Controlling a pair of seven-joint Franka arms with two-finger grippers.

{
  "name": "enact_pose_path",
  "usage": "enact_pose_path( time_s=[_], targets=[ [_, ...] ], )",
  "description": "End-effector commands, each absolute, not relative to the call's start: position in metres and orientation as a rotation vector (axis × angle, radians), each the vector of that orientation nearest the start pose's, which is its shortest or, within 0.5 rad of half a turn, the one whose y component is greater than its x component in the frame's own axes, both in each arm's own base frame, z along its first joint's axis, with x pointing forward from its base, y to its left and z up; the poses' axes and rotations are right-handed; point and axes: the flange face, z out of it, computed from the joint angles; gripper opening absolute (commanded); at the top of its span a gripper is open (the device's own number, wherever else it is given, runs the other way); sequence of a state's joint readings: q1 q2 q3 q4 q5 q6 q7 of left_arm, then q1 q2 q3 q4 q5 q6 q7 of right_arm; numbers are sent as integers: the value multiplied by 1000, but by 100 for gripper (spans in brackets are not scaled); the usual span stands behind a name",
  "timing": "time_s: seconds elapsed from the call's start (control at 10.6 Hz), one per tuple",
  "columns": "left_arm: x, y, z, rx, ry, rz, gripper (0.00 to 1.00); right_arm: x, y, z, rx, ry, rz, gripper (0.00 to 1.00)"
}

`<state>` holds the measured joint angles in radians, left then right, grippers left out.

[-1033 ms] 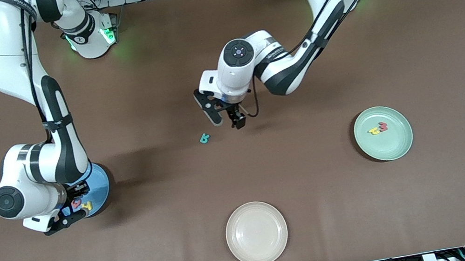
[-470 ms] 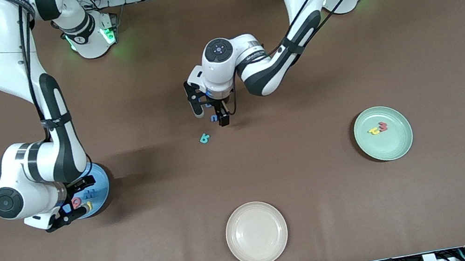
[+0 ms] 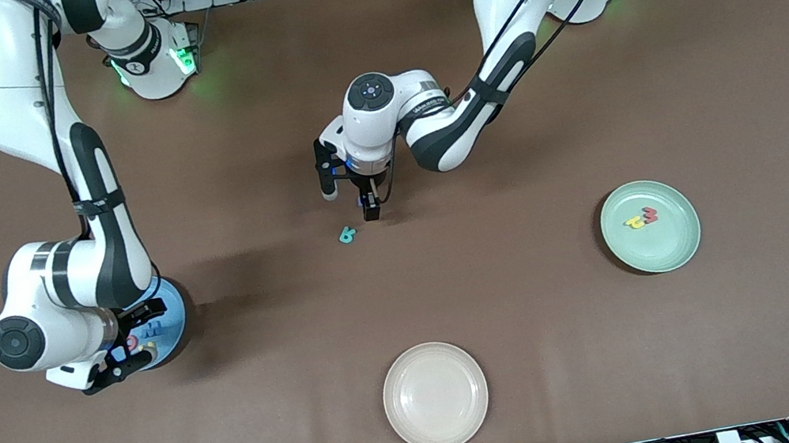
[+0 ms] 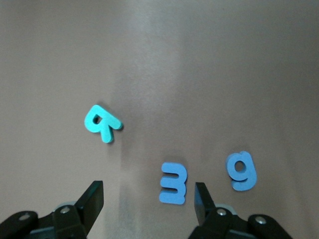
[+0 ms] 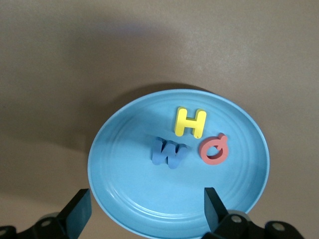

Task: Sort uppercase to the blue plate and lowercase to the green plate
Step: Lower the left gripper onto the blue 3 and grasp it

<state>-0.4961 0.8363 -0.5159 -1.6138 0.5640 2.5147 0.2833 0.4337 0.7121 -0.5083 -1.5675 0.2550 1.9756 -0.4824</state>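
My left gripper (image 3: 351,205) is open, low over the table's middle. In the left wrist view (image 4: 148,201) the blue m/E-like piece (image 4: 173,183) lies just inside one fingertip. The blue g (image 4: 241,171) lies outside the jaws and the teal R (image 4: 102,122) farther off. The teal R (image 3: 347,235) also shows in the front view. My right gripper (image 3: 130,343) is open and empty over the blue plate (image 3: 172,303), which holds yellow H (image 5: 190,122), blue W (image 5: 168,152) and red Q (image 5: 214,148). The green plate (image 3: 675,247) holds yellow h (image 3: 635,222) and red w (image 3: 650,214).
A beige plate (image 3: 441,430) sits at the table's edge nearest the front camera, in the middle. The blue plate is at the right arm's end, the green plate on the left arm's side of the table.
My left gripper has moved toward the right arm's end and down over the two blue letters. The blue W has come into sight on the blue plate. The right gripper has barely shifted.
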Motion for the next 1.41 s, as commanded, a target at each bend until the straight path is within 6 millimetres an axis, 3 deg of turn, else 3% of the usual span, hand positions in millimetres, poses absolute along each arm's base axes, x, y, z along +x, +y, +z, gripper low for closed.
enact_pose_path(
  time_s=[0.0,0.47,0.94,1.13,1.32],
  targets=[
    [417,-577,197,-2207,2273,-348,78,673,15,250,-3104,-542,340,100],
    [413,-575,183,-2165,2303,-324,72,675,19,254,-3104,-552,324,100],
    [407,-576,168,-2169,2313,-291,68,673,50,248,-3116,-486,328,100],
    [407,-576,166,-2176,2309,-288,59,671,66,248,-3126,-461,329,100],
    [407,-575,163,-2182,2307,-281,40,669,84,245,-3124,-420,331,100]
  ],
)
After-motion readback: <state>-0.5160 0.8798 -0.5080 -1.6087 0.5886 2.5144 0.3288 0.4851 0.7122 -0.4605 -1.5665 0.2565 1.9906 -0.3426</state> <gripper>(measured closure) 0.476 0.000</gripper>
